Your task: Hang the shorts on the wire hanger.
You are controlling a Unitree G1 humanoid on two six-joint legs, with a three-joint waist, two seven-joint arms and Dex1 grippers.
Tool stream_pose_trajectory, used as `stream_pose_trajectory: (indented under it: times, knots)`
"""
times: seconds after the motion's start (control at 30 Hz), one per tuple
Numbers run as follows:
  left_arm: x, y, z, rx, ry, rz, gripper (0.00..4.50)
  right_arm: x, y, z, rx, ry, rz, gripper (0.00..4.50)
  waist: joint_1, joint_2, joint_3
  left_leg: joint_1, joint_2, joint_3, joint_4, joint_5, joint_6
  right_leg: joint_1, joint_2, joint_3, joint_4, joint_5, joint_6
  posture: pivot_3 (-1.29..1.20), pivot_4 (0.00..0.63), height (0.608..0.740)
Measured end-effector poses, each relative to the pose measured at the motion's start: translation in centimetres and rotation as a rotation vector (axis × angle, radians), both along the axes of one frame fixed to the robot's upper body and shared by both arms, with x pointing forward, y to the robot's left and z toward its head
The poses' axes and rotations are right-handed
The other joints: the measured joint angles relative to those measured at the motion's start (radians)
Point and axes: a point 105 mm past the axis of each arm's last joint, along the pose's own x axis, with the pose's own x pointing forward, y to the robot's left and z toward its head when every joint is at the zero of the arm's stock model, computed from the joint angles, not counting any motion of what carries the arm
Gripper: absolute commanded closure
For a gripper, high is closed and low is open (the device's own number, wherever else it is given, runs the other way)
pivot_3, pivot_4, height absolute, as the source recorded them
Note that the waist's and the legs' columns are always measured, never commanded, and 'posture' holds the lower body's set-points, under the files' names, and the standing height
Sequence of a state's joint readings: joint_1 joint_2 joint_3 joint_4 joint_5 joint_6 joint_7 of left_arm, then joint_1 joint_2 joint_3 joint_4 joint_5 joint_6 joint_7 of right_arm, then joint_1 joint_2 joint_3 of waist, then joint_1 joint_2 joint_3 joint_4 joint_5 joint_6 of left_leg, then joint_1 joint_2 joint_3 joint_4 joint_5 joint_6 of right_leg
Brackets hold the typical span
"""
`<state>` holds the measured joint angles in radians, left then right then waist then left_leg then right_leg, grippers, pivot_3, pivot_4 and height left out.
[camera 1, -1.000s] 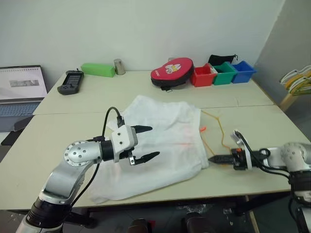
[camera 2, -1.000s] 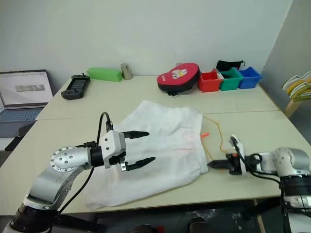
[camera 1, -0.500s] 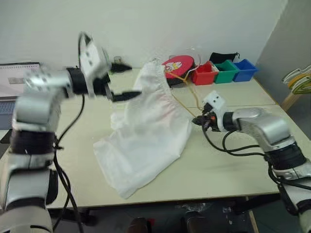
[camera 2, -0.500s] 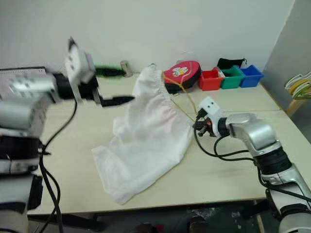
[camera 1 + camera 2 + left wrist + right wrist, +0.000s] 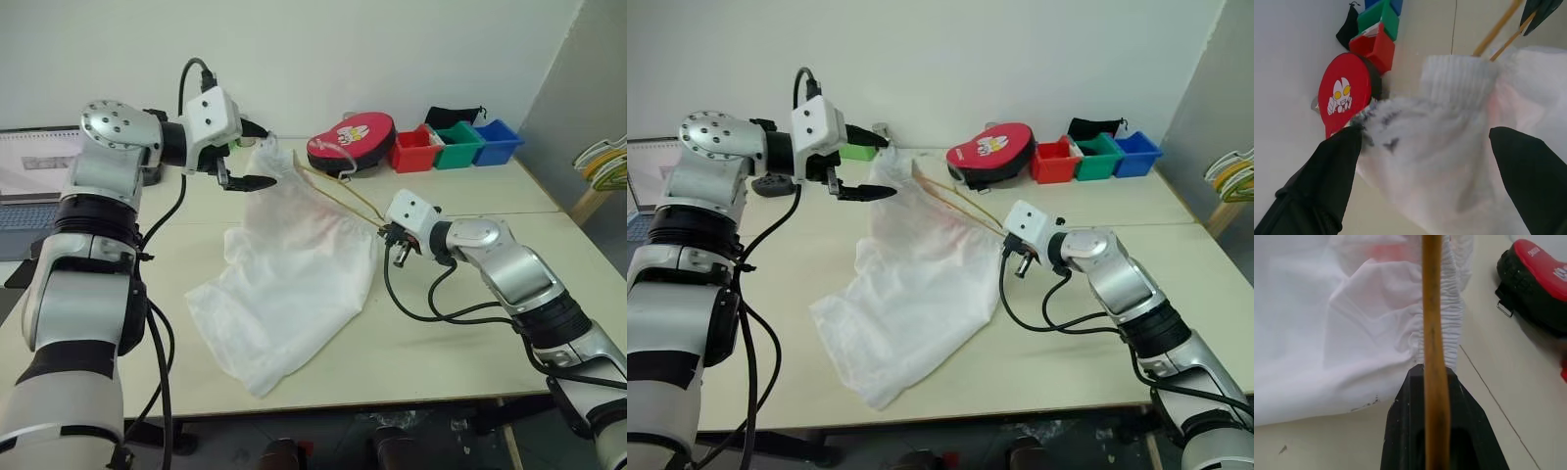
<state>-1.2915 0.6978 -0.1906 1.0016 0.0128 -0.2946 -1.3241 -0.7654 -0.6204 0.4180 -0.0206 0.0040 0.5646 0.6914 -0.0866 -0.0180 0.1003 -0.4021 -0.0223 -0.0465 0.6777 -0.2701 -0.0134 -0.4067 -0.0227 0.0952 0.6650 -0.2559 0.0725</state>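
Note:
The white shorts (image 5: 294, 274) are lifted at the waistband and drape down onto the table (image 5: 470, 352). The yellow-orange wire hanger (image 5: 338, 193) slants up from my right gripper (image 5: 385, 232) into the raised waistband. The right gripper is shut on the wire, which runs between its fingers in the right wrist view (image 5: 1432, 308). My left gripper (image 5: 269, 157) is raised at the top of the shorts. It is open, with its black fingers (image 5: 1332, 166) wide on either side of the bunched waistband (image 5: 1449, 127). The hanger's hook shows by the red pouch.
At the back of the table stand a red round pouch (image 5: 348, 144) and red (image 5: 411, 152), green (image 5: 454, 145) and blue (image 5: 492, 140) bins. A laptop (image 5: 34, 162) is at the far left. More hangers (image 5: 602, 162) show at the right edge.
The right gripper has raised the hanger, lifting the shorts' waistband off the table. The left arm rose from low over the flat shorts to the raised waistband, still open.

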Motion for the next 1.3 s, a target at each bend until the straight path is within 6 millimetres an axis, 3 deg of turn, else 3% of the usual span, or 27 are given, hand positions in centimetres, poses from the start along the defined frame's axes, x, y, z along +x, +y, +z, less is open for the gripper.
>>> stream_pose_trajectory:
  times: [0.3,0.57,1.3]
  knots:
    - [-0.5,-0.2,-3.4,0.2,0.072,-0.077,0.03,-0.1,0.4,1.2,-0.091,-0.136,0.021,4.5,-0.028,0.0,0.0,0.0,0.001,-0.001,0.0,0.0,0.0,0.0,0.0,0.0,0.002,0.0,0.0,-0.12,0.014,0.74]
    - [0.4,-0.3,-4.6,0.247,0.019,-0.033,0.03,-0.5,0.8,2.1,-0.2,-0.258,0.053,4.5,-0.049,0.0,0.0,0.001,0.0,-0.001,0.003,0.0,0.0,-0.001,-0.001,0.0,0.01,-0.001,0.001,-0.13,0.012,0.74]
    - [0.8,0.1,-5.1,0.284,-0.04,0.0,4.16,-0.8,1.7,1.9,-0.257,-0.317,0.092,4.5,-0.08,-0.001,-0.001,0.003,0.0,-0.003,0.003,0.002,0.0,-0.001,-0.001,0.0,0.015,-0.001,0.001,-0.11,0.0,0.74]
